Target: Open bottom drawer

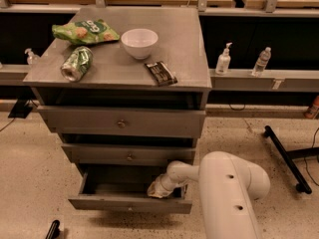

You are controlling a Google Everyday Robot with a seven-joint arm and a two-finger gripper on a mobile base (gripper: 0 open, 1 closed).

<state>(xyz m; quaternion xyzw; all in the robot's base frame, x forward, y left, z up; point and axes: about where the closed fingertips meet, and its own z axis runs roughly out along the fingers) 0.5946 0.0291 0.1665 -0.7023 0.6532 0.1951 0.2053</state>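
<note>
The bottom drawer [130, 203] of the grey cabinet stands pulled out, its grey box interior showing behind the flat front with a small centre knob. My gripper [158, 188] reaches down into the right part of that open drawer, just behind the front panel. The white arm [227, 188] comes in from the lower right. Above are the middle drawer [128, 155] and the wider top drawer [122, 122], both pushed in.
On the cabinet top [189, 59] lie a green chip bag [84, 32], a green can on its side [76, 63], a white bowl [139, 42] and a dark snack bar [160, 73]. Two bottles [224, 59] stand on a ledge at right. A black stand leg [284, 156] crosses the floor.
</note>
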